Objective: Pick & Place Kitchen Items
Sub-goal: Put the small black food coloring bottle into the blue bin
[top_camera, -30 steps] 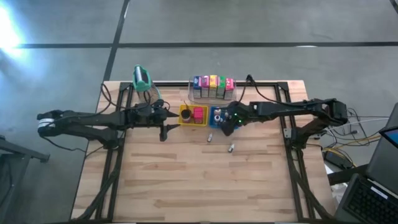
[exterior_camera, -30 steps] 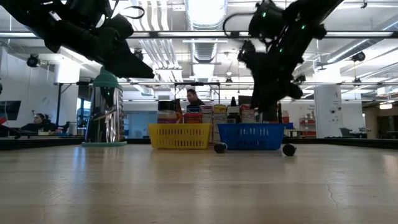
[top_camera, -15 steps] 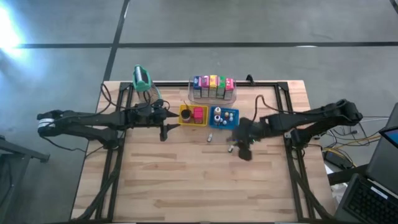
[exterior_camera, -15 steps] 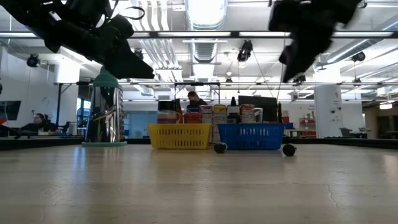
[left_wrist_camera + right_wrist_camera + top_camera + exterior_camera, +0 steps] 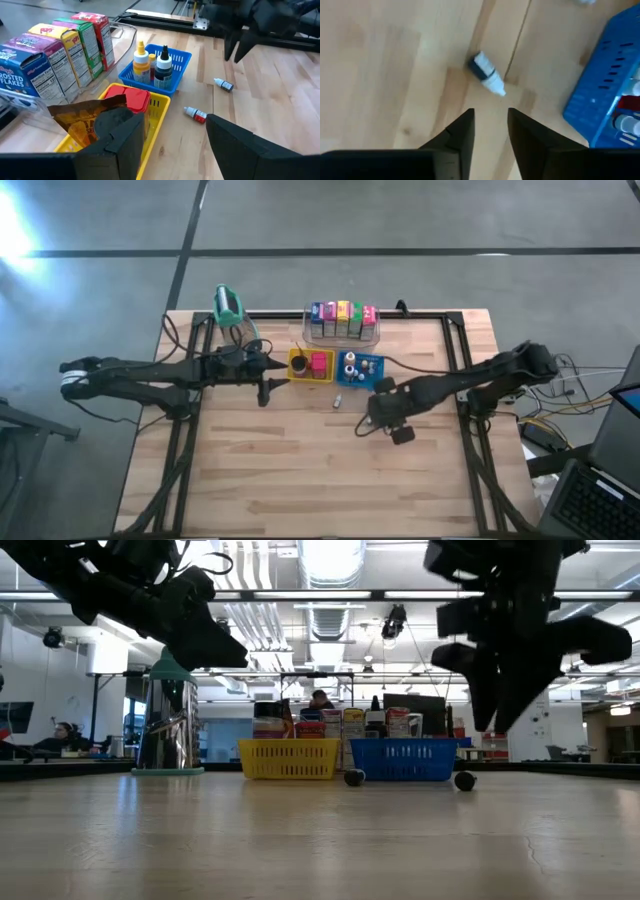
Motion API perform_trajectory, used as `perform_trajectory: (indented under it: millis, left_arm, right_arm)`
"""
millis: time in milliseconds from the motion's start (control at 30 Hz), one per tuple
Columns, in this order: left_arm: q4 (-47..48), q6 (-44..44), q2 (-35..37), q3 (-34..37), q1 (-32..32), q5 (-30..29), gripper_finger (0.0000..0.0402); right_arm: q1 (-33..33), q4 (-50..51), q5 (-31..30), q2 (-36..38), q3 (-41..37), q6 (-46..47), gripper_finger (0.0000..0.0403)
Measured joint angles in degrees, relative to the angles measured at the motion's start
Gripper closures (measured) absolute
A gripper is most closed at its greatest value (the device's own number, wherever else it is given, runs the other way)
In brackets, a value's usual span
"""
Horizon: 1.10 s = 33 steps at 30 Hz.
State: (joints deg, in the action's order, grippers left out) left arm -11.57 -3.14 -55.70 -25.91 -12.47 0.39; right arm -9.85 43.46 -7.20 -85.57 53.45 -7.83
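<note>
Two small white-capped bottles lie on their sides on the table, one (image 5: 486, 74) under my right gripper (image 5: 491, 117) and one (image 5: 338, 401) nearer the yellow tray (image 5: 297, 376). My right gripper (image 5: 497, 705) hangs open above its bottle (image 5: 464, 780), fingers pointing down, touching nothing. My left gripper (image 5: 268, 370) hovers open at the yellow tray's left side, which holds an orange pouch (image 5: 85, 117) and a red block (image 5: 131, 97). The blue tray (image 5: 176, 82) holds more small bottles. Colourful cartons (image 5: 343, 313) stand in a clear bin.
A tall container with a teal top (image 5: 228, 305) stands at the far left corner. Black frame rails (image 5: 455, 345) run along the table's sides and far edge. Bare wood (image 5: 320, 480) spreads across the near half of the table.
My right gripper has left the blue tray and swung toward the table's near edge, rolling its wrist about. It now hangs over the small bottle on the table. The bottles and trays have stayed in place.
</note>
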Motion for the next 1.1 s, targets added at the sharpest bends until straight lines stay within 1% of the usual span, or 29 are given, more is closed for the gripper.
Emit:
perform_trajectory:
  millis: [100, 233, 333, 467, 600, 900, 1100]
  left_arm:
    - [-0.45, -0.04, 0.0, 0.0, 0.0, -0.01, 0.0183]
    - [-0.94, -0.31, 0.02, -0.01, 0.0, -0.01, 0.0183]
    - [-1.03, -0.85, 0.0, -0.02, 0.0, -0.01, 0.0183]
    - [-0.99, -1.53, 0.0, -0.02, 0.0, -0.01, 0.0183]
    - [-0.98, -1.57, 0.02, -0.02, 0.0, -0.01, 0.0183]
    - [-0.87, -2.34, 0.0, -0.02, 0.0, -0.01, 0.0183]
    - [-0.67, -2.54, 0.02, -0.02, 0.02, -0.01, 0.0183]
  right_arm:
    - [-0.02, 4.35, -0.46, -3.91, 2.73, -2.96, 0.0268]
    - [-0.02, 6.71, -0.47, -7.67, 5.33, -10.24, 0.0239]
    - [0.12, 7.3, -0.58, -9.3, 6.36, -14.34, 0.0227]
    - [0.15, 7.09, -1.95, -10.29, 6.77, -18.02, 0.0221]
    - [0.42, 5.04, -1.99, -10.95, 6.51, -19.75, 0.0226]
    - [0.93, -0.25, -1.95, -13.43, 4.16, -22.53, 0.026]
    - [1.96, -2.35, -1.83, -15.34, 4.07, -23.3, 0.0274]
